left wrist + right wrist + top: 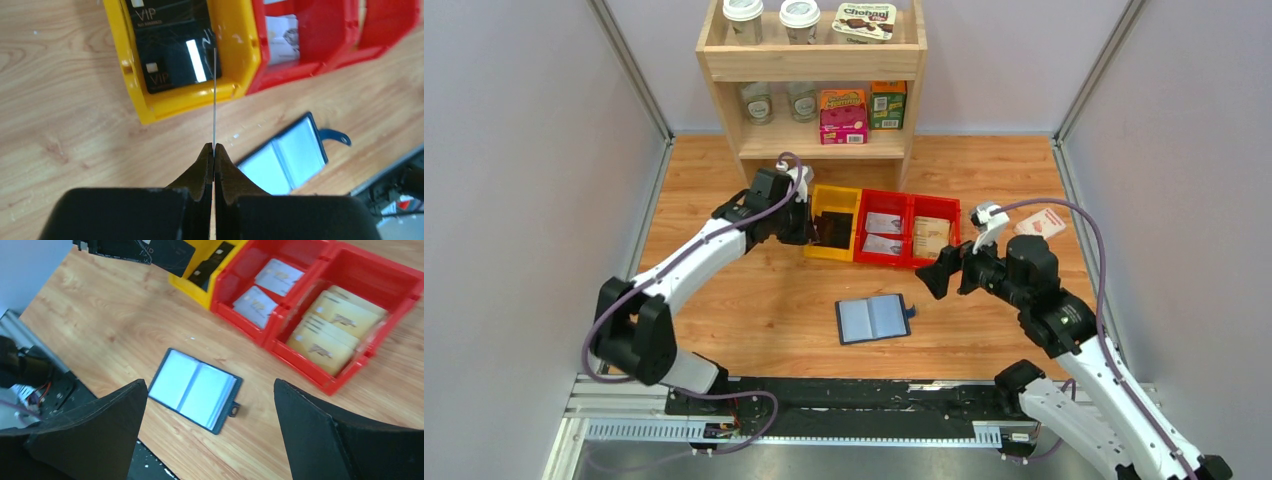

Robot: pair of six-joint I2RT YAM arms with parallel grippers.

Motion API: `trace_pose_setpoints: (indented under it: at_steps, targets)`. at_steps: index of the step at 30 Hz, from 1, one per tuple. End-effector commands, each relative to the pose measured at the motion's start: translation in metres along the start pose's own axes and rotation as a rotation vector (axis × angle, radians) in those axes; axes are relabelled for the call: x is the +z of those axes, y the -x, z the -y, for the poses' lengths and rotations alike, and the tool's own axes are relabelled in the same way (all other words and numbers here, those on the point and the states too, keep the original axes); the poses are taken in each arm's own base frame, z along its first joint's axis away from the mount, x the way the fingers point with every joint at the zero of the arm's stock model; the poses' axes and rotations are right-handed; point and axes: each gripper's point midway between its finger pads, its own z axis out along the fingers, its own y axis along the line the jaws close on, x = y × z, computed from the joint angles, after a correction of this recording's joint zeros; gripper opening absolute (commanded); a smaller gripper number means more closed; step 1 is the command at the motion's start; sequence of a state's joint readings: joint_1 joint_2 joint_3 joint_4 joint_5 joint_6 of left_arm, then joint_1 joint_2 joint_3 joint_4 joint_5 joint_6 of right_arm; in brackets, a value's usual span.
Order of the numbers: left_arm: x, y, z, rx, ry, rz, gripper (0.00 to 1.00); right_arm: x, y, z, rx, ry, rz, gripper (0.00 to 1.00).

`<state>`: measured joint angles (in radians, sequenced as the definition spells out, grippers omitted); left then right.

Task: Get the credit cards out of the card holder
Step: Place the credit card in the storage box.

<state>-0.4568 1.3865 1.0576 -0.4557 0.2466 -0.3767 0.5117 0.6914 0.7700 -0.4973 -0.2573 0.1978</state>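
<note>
Card holder [873, 319] lies open, its edges clear of the red bin [889, 261].

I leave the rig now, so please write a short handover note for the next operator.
Left gripper: shut on a black credit card, by the yellow bin.
Right gripper: open and empty, above the table near the card holder.
Card holder: open on the table; visible sleeves show no card.
Done: two black VIP cards lie in the yellow bin.
To do: place the held card; check hidden sleeves.
</note>
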Motion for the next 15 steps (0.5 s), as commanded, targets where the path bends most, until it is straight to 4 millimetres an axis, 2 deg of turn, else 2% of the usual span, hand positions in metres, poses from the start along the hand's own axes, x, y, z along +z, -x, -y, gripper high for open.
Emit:
trace_pose_setpoints:
  at_steps: [1,2,3,6,9,11,15]
  targets:
    - [0.026,0.019,-0.016,0.01,0.087,-0.038,0.0,-0.021,0.009,0.026,0.013,-0.171,0.102,1.0]
    - [0.038,0.012,-0.023,-0.005,0.105,-0.08,0.0,-0.026,0.012,0.025,0.01,-0.17,0.125,1.0]
    - [0.041,0.021,-0.019,-0.004,0.095,-0.078,0.0,-0.029,0.013,0.025,0.007,-0.172,0.143,1.0]
    - [0.059,0.027,-0.016,-0.024,0.068,-0.099,0.0,-0.038,0.016,0.025,0.002,-0.179,0.184,1.0]
    - [0.073,0.023,-0.007,-0.043,0.005,-0.14,0.0,-0.045,0.018,0.026,0.002,-0.191,0.211,1.0]
    - [0.077,0.024,0.002,-0.056,-0.05,-0.141,0.01,-0.047,0.02,0.026,0.002,-0.191,0.222,1.0]
    - [0.086,0.016,0.001,-0.083,-0.058,-0.17,0.04,-0.048,0.02,0.026,0.004,-0.195,0.225,1.0]
